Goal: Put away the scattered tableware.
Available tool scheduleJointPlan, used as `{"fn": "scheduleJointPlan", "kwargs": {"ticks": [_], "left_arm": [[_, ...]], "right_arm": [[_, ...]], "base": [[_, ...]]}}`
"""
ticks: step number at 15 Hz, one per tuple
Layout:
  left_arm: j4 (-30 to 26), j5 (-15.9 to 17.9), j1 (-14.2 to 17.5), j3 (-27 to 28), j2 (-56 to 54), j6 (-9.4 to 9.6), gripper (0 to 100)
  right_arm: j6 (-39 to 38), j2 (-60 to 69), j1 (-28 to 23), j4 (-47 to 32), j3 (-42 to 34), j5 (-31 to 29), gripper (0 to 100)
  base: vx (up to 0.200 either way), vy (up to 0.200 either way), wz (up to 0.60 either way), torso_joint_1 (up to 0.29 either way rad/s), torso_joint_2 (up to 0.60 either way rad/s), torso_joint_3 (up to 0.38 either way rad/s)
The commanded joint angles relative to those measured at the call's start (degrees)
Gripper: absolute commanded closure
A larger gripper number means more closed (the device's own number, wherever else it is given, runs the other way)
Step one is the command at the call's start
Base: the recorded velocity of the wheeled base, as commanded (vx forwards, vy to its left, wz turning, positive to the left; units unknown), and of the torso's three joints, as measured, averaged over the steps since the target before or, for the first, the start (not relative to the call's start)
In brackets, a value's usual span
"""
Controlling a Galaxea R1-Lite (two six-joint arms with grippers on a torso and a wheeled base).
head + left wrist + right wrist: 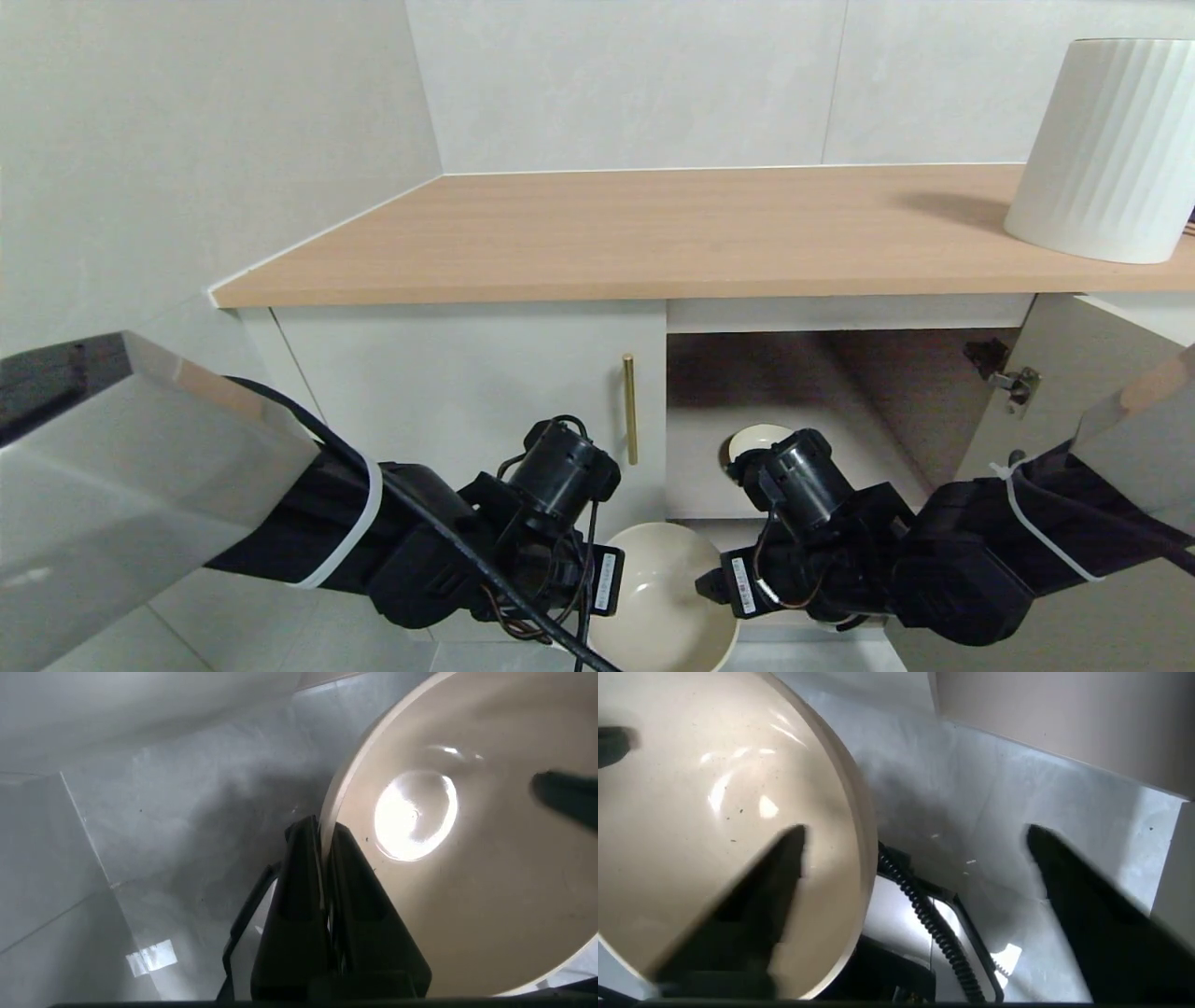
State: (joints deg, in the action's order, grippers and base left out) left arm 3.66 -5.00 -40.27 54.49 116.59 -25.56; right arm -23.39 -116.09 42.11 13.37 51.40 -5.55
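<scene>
bowl (pixel 658 597): held low before the open cabinet (pixel 887 392), likely bound for its shelf | left gripper (pixel 322 873): pinching the bowl's rim, carrying it | right gripper (pixel 915 840): spread, seemingly straddling the opposite rim to steady it | pale dish (pixel 758 437): inside, on shelf

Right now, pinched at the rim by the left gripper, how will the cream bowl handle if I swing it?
The bowl looks rigid and glazed, probably ceramic: likely brittle if knocked. Its shiny surface may be slippery. The left gripper pinches one spot on the rim only, so the bowl could pivot in the grip.
</scene>
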Motion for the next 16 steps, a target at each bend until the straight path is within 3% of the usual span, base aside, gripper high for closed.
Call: {"fn": "scheduleJointPlan", "kwargs": {"ticks": [1, 12, 13, 16], "left_arm": [[0.0, 0.0, 0.0, 0.0, 0.1, -0.01, 100], [-0.1, 0.0, 0.1, 0.1, -0.2, -0.01, 100], [-0.1, 0.0, 0.1, 0.0, -0.3, -0.01, 0], [-0.1, 0.0, 0.2, 0.2, -0.3, -0.19, 0]], "right_arm": [[0.0, 0.0, 0.0, 0.0, -0.2, 0.0, 100], [0.1, 0.3, 0.0, 0.0, -0.3, 0.0, 100], [0.1, 0.3, 0.0, 0.0, -0.2, 0.0, 100], [0.1, 0.3, 0.0, 0.0, -0.2, 0.0, 100]], "base": [[0.0, 0.0, 0.0, 0.0, 0.0, 0.0], [0.0, 0.0, 0.0, 0.0, 0.0, 0.0], [0.0, 0.0, 0.0, 0.0, 0.0, 0.0], [0.0, 0.0, 0.0, 0.0, 0.0, 0.0]]}}
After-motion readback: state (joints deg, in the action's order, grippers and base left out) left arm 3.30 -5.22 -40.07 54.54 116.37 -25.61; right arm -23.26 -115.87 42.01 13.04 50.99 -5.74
